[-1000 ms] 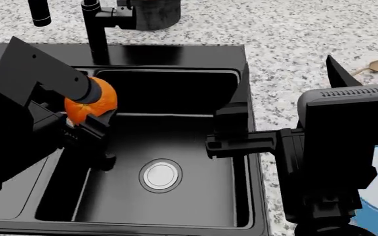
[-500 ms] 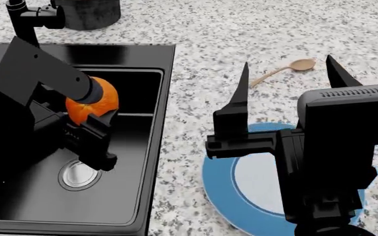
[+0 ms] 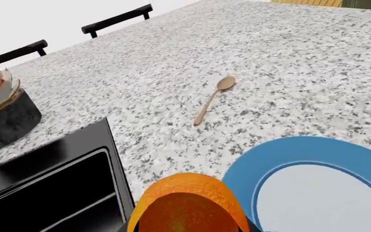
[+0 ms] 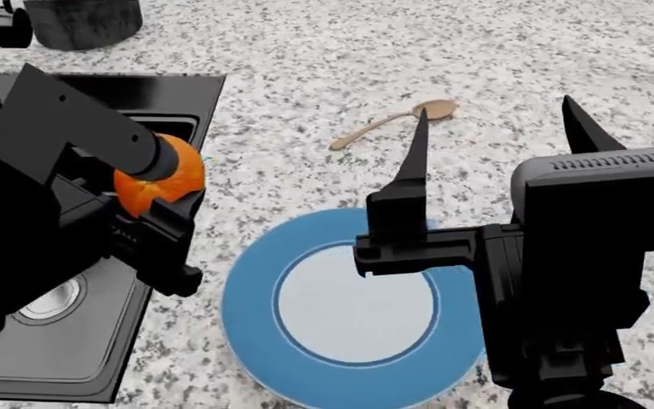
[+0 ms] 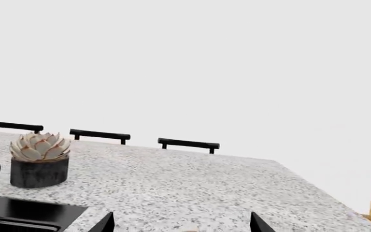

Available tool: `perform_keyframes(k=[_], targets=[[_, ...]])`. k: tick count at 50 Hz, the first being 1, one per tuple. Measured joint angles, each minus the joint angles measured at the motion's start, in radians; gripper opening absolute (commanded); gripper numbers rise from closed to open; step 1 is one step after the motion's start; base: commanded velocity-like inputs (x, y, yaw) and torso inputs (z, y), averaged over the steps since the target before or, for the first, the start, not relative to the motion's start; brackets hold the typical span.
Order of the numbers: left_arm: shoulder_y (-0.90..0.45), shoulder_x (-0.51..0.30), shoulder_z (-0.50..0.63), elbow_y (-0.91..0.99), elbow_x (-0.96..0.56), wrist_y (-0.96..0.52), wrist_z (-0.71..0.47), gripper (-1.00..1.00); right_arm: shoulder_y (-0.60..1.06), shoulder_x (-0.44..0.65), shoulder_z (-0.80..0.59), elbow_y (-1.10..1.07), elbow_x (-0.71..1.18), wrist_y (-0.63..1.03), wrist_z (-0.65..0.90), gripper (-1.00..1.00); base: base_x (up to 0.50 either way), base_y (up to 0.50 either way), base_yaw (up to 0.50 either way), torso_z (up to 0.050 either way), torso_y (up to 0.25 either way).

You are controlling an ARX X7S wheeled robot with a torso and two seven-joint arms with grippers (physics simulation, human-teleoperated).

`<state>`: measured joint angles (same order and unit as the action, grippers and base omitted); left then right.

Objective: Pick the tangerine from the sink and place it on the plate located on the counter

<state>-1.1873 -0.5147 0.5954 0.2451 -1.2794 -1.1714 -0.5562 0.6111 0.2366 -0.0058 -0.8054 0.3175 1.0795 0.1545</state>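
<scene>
The left tool point(image 4: 157, 200) pinches the small round bright-orange tangerine point(image 4: 159, 181) between its black fingers, holding it in the air above the right edge of the black matte sink point(image 4: 65, 332). The fruit sits in the tool just as it did a second ago, but the whole head view has swung to the right. The sink filled most of that view then; now only its right basin, with a round silver drain point(image 4: 48, 300), shows at the left. The round plate with a wide blue rim and pale grey-white centre point(image 4: 356, 311), only a sliver at the right edge a second ago, now lies whole on the speckled grey granite-look table point(image 4: 304, 68), just right of the sink. A light wooden spoon point(image 4: 390, 123) lies beyond the plate, apart from it. The right tool point(image 4: 492, 136) hangs over the plate's far side, its two pointed fingers spread wide and holding nothing, as before. A dark round pot with a pale succulent point(image 5: 39, 159) stands on the table behind the sink.
</scene>
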Motion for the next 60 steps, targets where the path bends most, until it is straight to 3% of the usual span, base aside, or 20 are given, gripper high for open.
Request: perform_keyframes(k=[24,60], targets=[[-0.007,0.005,-0.001,-0.015,-0.009,0.011,-0.010,-1.00,0.001,0.005,0.015,-0.007,0.020,0.000,0.007,1.00,-0.01,-0.06,0.00,0.000,0.000],[-0.067,0.184,0.176,-0.337,0.213,0.220,0.408,-1.00,0.017,0.019,0.070,0.014,0.039,0.029,0.038,1.00,0.00,0.00,0.00,0.000,0.000]])
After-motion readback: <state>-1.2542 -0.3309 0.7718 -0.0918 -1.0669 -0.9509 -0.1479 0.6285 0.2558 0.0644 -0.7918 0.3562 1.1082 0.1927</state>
